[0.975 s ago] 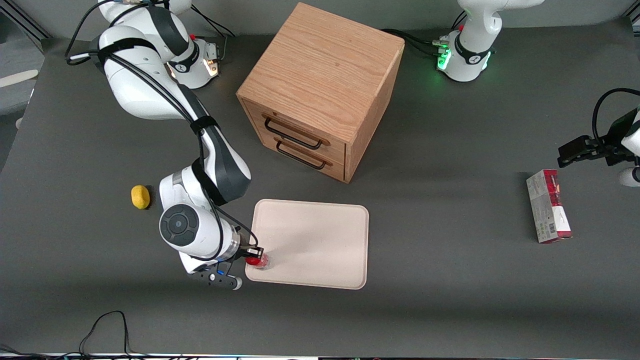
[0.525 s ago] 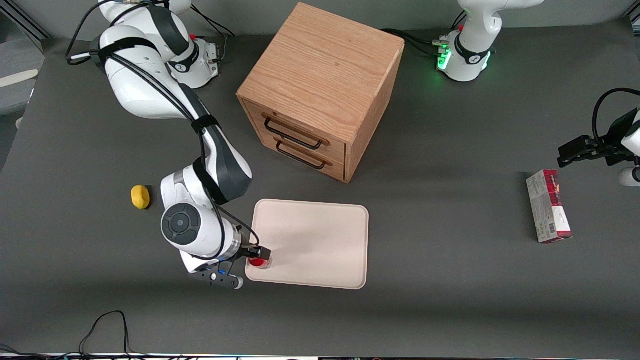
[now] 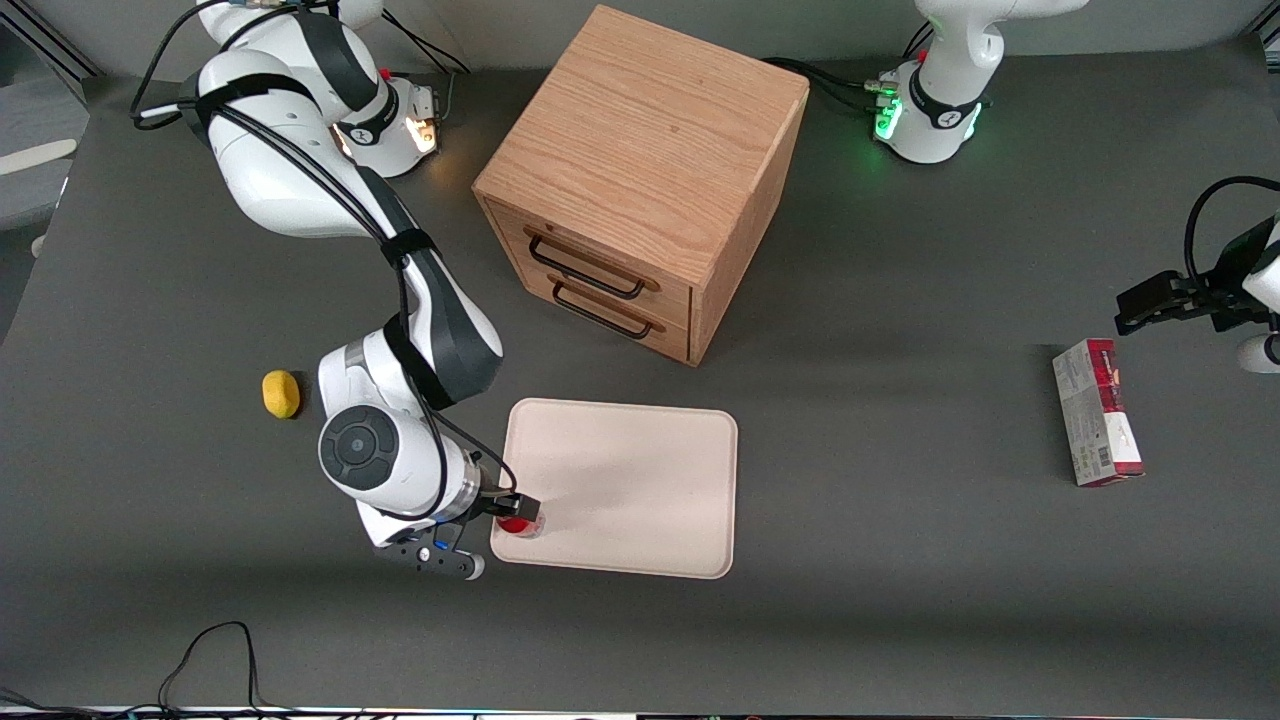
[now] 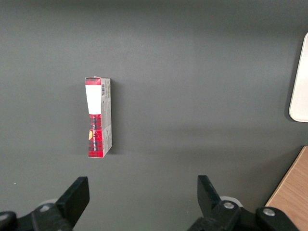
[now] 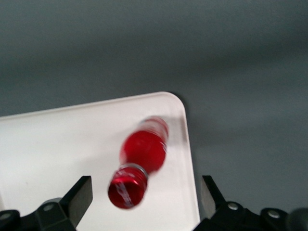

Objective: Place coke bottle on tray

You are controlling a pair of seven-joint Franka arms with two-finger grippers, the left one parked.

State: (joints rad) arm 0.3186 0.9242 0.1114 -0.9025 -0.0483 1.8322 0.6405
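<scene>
The coke bottle (image 3: 517, 523), tiny and red with a red cap, rests on the cream tray (image 3: 640, 480), at the tray's corner nearest the front camera on the working arm's side. In the right wrist view the bottle (image 5: 143, 153) sits just inside the tray's rim (image 5: 188, 144), cap toward the camera. My gripper (image 3: 516, 510) hovers right over it. Its fingers (image 5: 79, 195) are spread wide on either side of the cap and do not touch it; the gripper (image 5: 144, 197) is open.
A wooden two-drawer cabinet (image 3: 640, 180) stands farther from the front camera than the tray. A yellow lemon-like object (image 3: 281, 394) lies beside the working arm. A red-and-white carton (image 3: 1097, 412) lies toward the parked arm's end of the table, also in the left wrist view (image 4: 98, 118).
The gripper's fingers have parted from the bottle, which now rests free on the tray's corner. The wrist has shifted slightly.
</scene>
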